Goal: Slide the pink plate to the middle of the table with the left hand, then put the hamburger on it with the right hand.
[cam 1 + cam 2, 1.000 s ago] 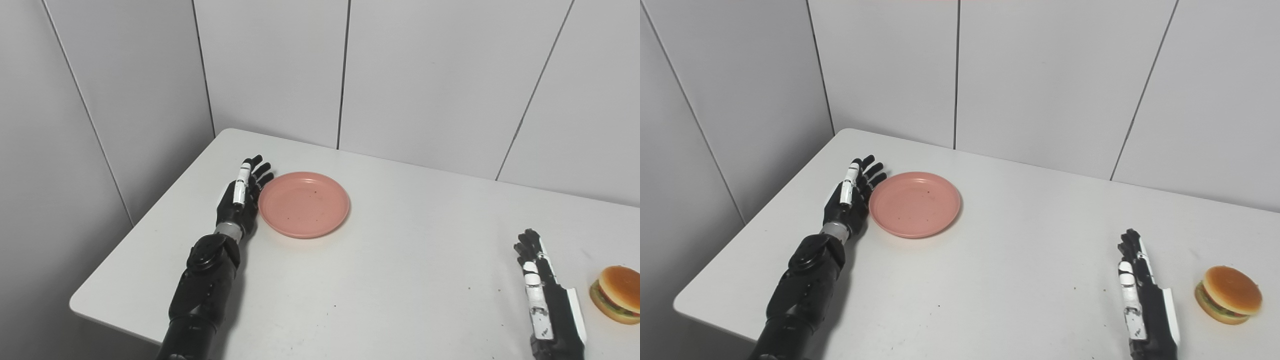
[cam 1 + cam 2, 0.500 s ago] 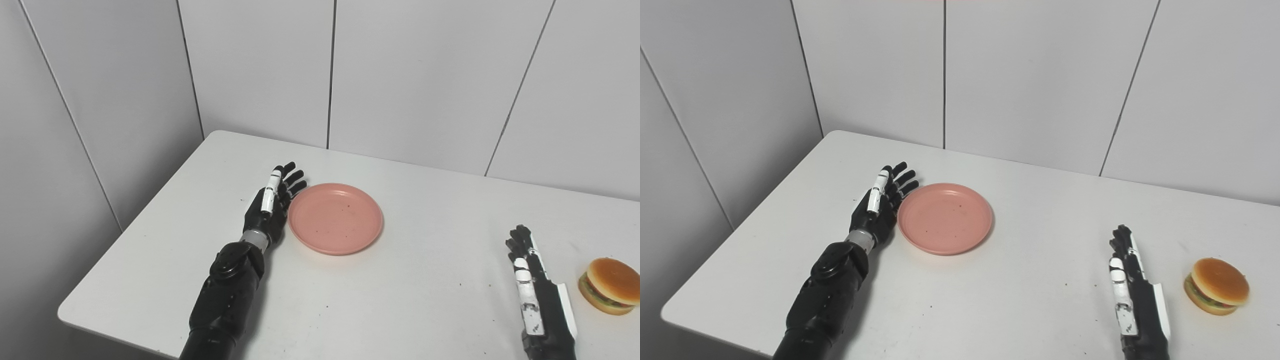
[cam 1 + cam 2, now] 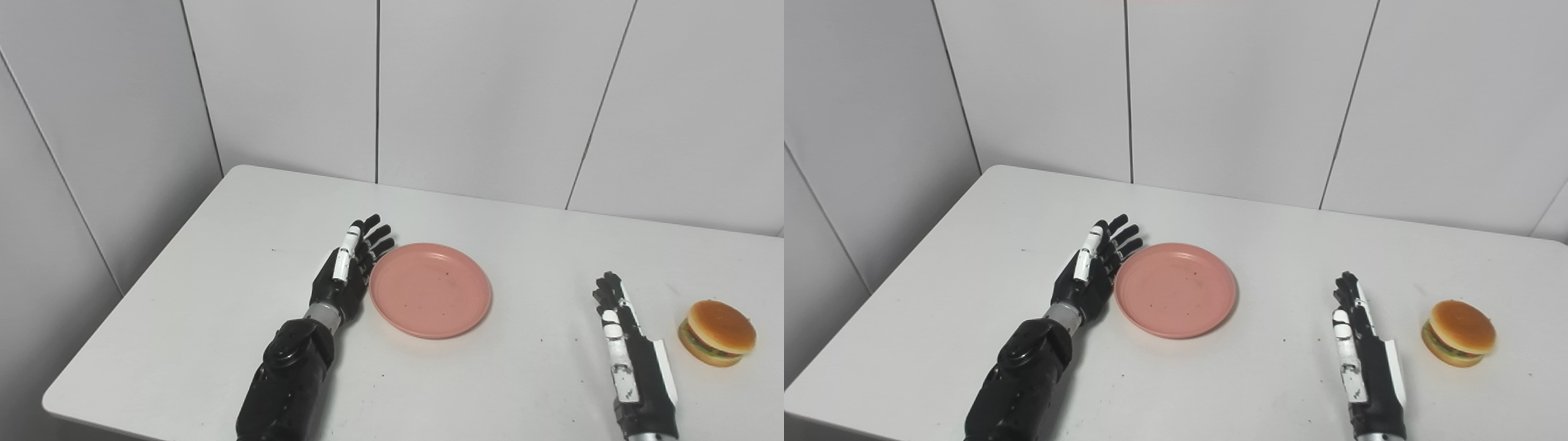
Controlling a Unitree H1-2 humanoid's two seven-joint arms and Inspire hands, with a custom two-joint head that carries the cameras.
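Spread left hand [image 3: 346, 275] touches pink plate [image 3: 430, 290]; flat, empty right hand [image 3: 631, 343] lies beside hamburger [image 3: 718, 332].

Pink plate [image 3: 430, 291], tan-bunned hamburger [image 3: 718, 332], black-and-white hands [image 3: 349, 274] [image 3: 631, 349] are showing against the white worktop [image 3: 245, 257].

White table [image 3: 214, 257] with dark specks, grey panelled wall [image 3: 490, 92] behind it
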